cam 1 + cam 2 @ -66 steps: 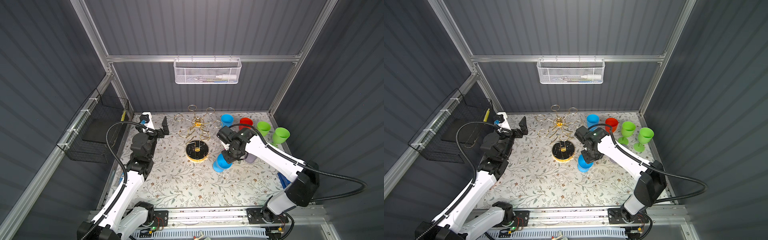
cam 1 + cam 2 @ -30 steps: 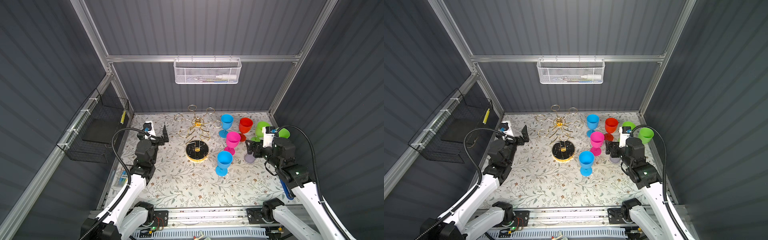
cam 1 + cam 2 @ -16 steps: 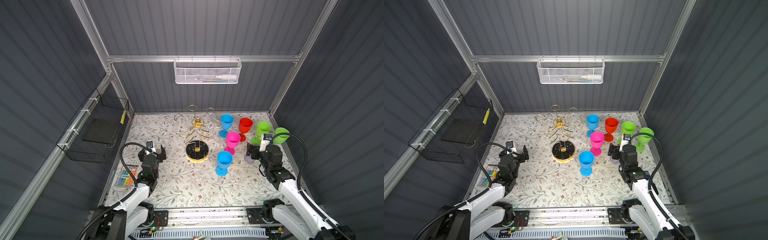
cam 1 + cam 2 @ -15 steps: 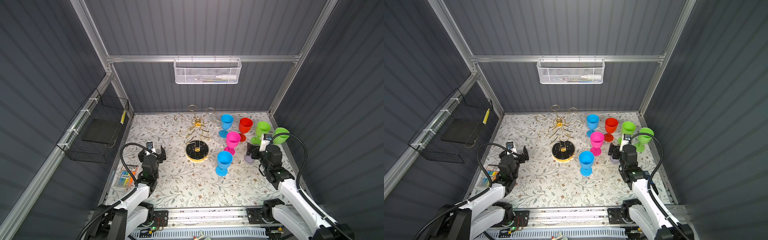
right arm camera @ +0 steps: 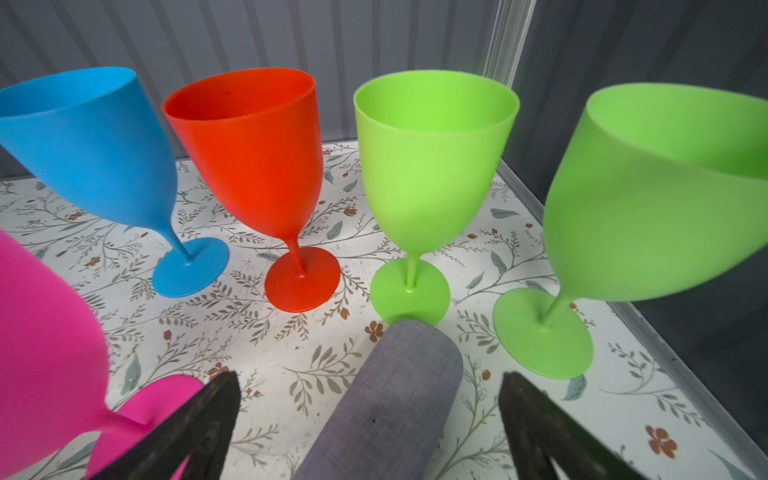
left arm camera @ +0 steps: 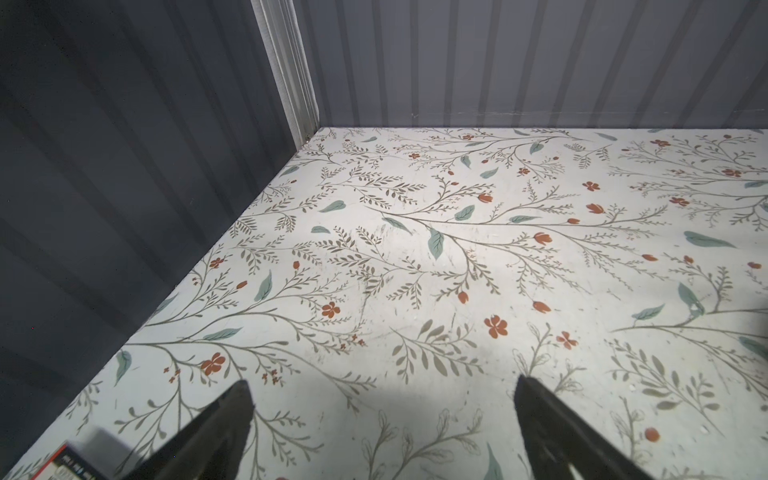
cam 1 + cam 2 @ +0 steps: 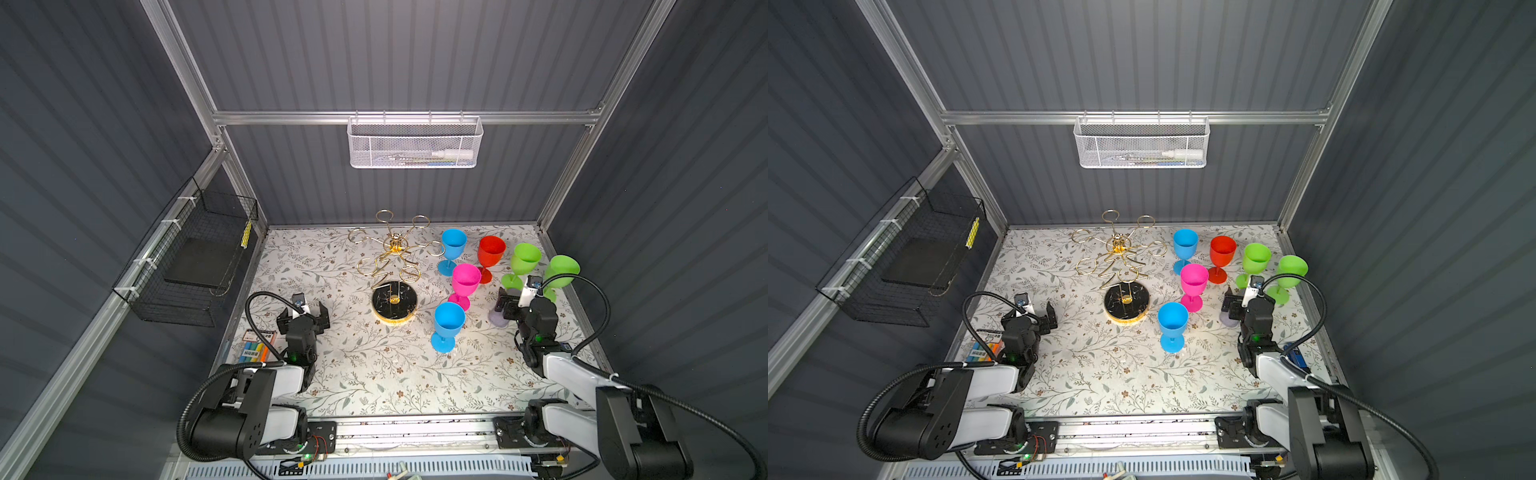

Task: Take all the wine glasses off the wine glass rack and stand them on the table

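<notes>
Over to the wine glass rack (image 7: 394, 300) first: stands upright mid-table, toward the back, gold loops fanned out above the round black base. Just right of that base, the near blue wine glass (image 7: 448, 321): sits upright on the floral table (image 7: 374, 374), close to the rack but apart from it. Behind it, the pink glass (image 7: 465, 280). Further back, a row along the right: far blue glass (image 7: 453, 245), red glass (image 7: 491, 251), inner green glass (image 7: 525, 258), outer green glass (image 7: 562, 271). All upright on their feet in both top views.

Now the right gripper (image 5: 369, 382): hangs low near the right edge, just in front of the green pair, spread wide and gripping nothing. Straddles a grey roll (image 5: 395, 407) without touching it. Far end of that roll close to the inner green glass's foot; touching or not, cannot tell.

And the left gripper (image 6: 382, 388): sits low on the left side, well apart from the rack, spread wide too, over bare floral surface. Just beside it at the table edge, a small colourful packet (image 7: 255, 351).
</notes>
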